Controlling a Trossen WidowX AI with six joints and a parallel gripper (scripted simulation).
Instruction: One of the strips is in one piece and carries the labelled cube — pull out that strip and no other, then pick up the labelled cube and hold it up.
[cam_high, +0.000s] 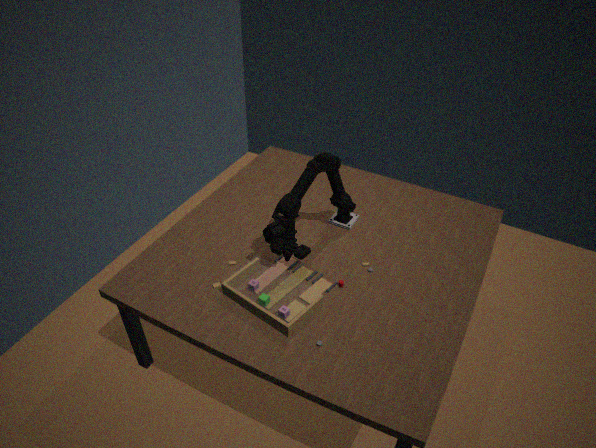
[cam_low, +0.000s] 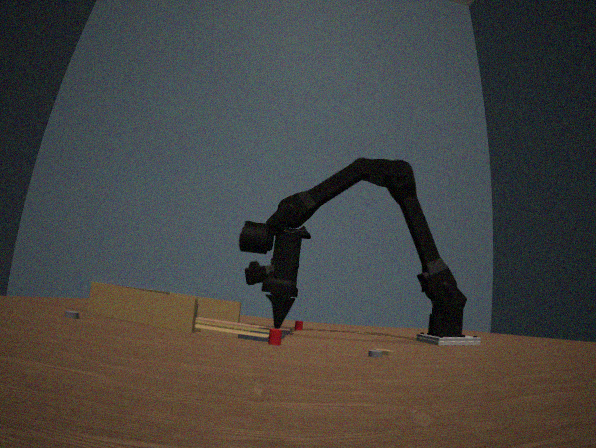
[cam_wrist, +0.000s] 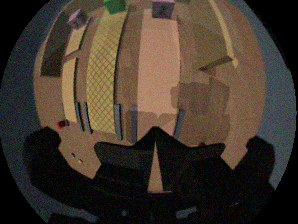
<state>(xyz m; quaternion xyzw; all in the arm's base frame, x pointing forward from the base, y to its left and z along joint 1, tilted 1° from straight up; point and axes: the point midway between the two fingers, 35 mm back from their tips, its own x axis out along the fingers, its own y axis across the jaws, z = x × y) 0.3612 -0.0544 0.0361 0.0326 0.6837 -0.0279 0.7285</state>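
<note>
My gripper (cam_high: 287, 258) (cam_low: 277, 326) (cam_wrist: 155, 129) is pointing down low, shut on the near end of the pink strip (cam_high: 272, 276) (cam_wrist: 159, 60) and drawing it out. That strip looks unbroken; a purple cube with a dark mark (cam_high: 254, 284) (cam_wrist: 163, 8) sits at its far end. A crosshatched yellow strip (cam_high: 291, 285) (cam_wrist: 102, 75) has a green cube (cam_high: 264, 299) (cam_wrist: 115, 5) at its far end. A pale yellow strip (cam_high: 316, 291) (cam_wrist: 70, 90) shows a break partway along; another purple cube (cam_high: 284, 312) (cam_wrist: 77, 19) sits at its far end.
A wooden walled frame (cam_high: 255, 309) (cam_low: 145, 305) surrounds the strips' far ends. Dark guide rails (cam_wrist: 118, 121) flank their near ends. Red cylinders (cam_high: 341, 283) (cam_low: 275, 337) (cam_wrist: 61, 124) stand at the sides. Small grey discs (cam_high: 319, 343) (cam_low: 72, 314) and tan bits (cam_high: 232, 262) lie around.
</note>
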